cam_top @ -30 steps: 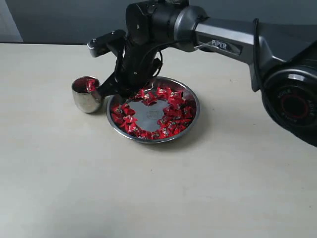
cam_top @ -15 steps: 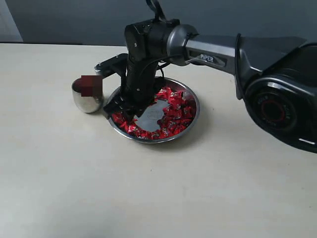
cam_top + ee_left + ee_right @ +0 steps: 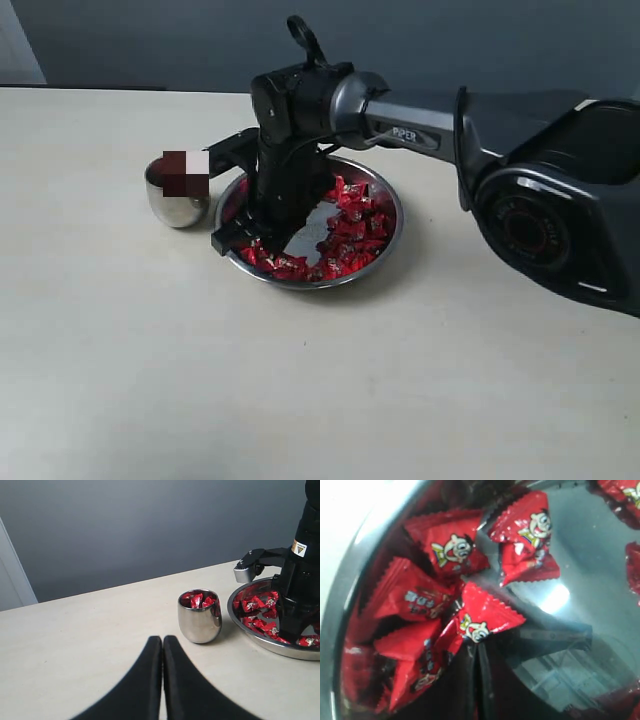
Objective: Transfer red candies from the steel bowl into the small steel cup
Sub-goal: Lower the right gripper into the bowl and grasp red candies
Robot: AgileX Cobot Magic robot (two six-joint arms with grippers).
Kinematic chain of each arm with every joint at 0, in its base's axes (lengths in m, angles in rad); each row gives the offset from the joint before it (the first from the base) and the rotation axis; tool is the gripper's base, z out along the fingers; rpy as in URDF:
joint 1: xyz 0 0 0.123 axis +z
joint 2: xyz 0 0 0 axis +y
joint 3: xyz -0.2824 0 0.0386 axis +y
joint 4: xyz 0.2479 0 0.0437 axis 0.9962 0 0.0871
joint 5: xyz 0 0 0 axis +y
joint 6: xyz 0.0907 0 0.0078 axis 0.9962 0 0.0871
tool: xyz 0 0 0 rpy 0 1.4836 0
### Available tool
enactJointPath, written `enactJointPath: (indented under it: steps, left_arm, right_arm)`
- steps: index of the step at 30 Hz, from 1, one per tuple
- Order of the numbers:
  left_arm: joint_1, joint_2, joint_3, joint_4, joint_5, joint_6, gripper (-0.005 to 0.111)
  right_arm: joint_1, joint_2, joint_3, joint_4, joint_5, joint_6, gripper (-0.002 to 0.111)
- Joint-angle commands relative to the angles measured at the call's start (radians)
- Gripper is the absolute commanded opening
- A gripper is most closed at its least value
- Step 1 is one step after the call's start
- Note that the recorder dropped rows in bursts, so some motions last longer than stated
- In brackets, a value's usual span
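1. Right end effector [image 3: 230, 240] is down inside the steel bowl [image 3: 396, 214], at the bowl's rim on the side toward the tabletop's [image 3: 300, 400] left edge.
2. Right wrist view: the right end effector [image 3: 479, 649] has its fingers pressed together, no gap showing. The tips touch one red candy [image 3: 487, 615]. Cannot tell if the wrapper edge is caught between them.
3. Red candies [image 3: 352, 226] lie in a ring along the bowl's wall, and the flat middle of the bowl is bare. Up close the candies [image 3: 451, 550] are piled against the bowl wall [image 3: 347, 585].
4. The bowl sits mid-tabletop, nearer the far edge than the near edge.
5. Small steel cup [image 3: 176, 206] stands upright just beside the bowl, on the side toward the left edge, not touching it.
6. Left wrist view: the cup [image 3: 199, 624] has a few red candies [image 3: 198, 600] inside, near its brim. The bowl rim [image 3: 236, 616] is next to it.
7. Left end effector [image 3: 162, 641] has its fingers pressed together and nothing between them. It is over bare tabletop, well apart from the cup.
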Motion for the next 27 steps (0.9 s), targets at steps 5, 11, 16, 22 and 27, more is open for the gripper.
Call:
enactJointPath:
  steps: [5,11,16,22,27]
  left_arm:
    - [0.001,-0.005,0.005,-0.006,-0.004,-0.002,0.002]
    - [0.001,-0.005,0.005,-0.006,-0.004,-0.002,0.002]
    - [0.001,-0.005,0.005,-0.006,-0.004,-0.002,0.002]
    - [0.001,-0.005,0.005,-0.006,-0.004,-0.002,0.002]
    - [0.001,-0.005,0.005,-0.006,-0.004,-0.002,0.002]
  right_arm:
    - [-0.004,-0.055,0.003,-0.059,-0.031,0.005,-0.001]
    - [-0.004,-0.107,0.003,-0.066,-0.056,0.005,-0.001]
    - [-0.004,-0.132,0.001,-0.062,-0.074,0.005,-0.001]
    - [-0.004,-0.138,0.001,0.013,-0.173,0.005,-0.001]
    - [-0.004,-0.138,0.001,0.018,-0.167,0.005,-0.001]
